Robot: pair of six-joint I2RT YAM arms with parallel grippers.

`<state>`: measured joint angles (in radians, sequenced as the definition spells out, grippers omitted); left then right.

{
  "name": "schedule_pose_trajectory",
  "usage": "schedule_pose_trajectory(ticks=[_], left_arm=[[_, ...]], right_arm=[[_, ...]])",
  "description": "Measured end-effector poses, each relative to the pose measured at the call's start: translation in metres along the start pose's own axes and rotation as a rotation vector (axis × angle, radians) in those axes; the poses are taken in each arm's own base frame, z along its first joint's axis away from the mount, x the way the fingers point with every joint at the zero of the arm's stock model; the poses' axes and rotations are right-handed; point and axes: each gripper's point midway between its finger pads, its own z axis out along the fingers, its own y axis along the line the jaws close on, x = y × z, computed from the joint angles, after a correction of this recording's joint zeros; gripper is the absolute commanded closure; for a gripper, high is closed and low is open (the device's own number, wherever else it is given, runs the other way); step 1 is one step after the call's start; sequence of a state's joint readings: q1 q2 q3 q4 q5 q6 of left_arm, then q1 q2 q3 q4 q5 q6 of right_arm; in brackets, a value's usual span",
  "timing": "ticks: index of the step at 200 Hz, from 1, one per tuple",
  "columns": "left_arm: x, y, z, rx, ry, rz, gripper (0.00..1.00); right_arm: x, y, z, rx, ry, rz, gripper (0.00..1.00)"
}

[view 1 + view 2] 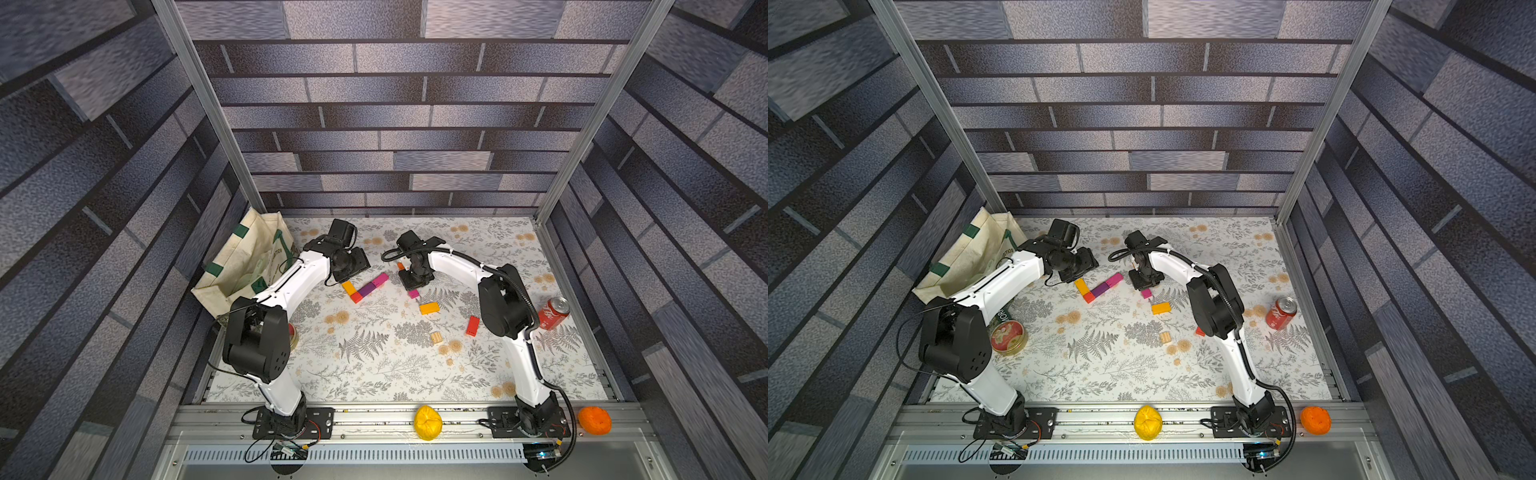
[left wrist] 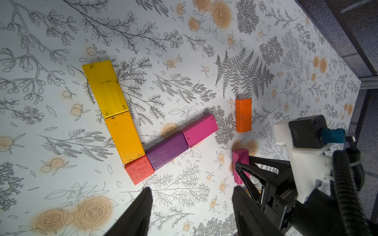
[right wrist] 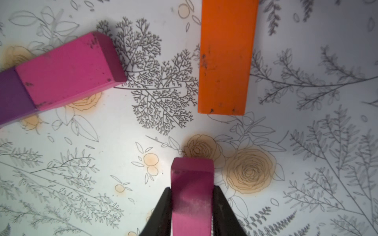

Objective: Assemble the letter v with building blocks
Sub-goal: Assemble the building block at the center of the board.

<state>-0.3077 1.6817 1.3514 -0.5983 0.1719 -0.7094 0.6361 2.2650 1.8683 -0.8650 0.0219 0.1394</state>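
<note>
The letter v lies half built: a yellow block (image 2: 105, 87) and an amber block (image 2: 124, 137) form one row, a purple block (image 2: 166, 150) and a magenta block (image 2: 199, 130) the other, meeting at a red block (image 2: 139, 169). My right gripper (image 3: 192, 190) is shut on a second magenta block (image 3: 191, 194), held flat just past the magenta row's end, beside a loose orange block (image 3: 227, 57). My left gripper (image 2: 192, 190) hovers open and empty near the red corner. An amber block (image 1: 429, 308), a red block (image 1: 473, 325) and a wood cube (image 1: 436, 337) lie loose nearer the front.
A cloth tote bag (image 1: 245, 262) leans at the back left, with a round red tin (image 1: 1008, 337) by the left arm. A red soda can (image 1: 554, 313) stands at the right. A yellow lump (image 1: 428, 422) and an orange lump (image 1: 595, 420) rest on the front rail.
</note>
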Motion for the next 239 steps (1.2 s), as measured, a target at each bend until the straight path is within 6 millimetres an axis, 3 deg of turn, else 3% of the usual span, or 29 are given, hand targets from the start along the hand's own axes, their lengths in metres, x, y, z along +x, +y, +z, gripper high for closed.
schedule_pose_trajectory(ticks=[98,239], left_arm=[[-0.001,0.002,0.000,-0.010,-0.007,0.000,0.35],[0.001,0.005,0.000,-0.021,0.004,-0.004,0.35]], right_arm=[[-0.014,-0.015,0.006,0.043,-0.017,0.020,0.78],[-0.027,-0.017,0.009,0.042,-0.035,0.029,0.76]])
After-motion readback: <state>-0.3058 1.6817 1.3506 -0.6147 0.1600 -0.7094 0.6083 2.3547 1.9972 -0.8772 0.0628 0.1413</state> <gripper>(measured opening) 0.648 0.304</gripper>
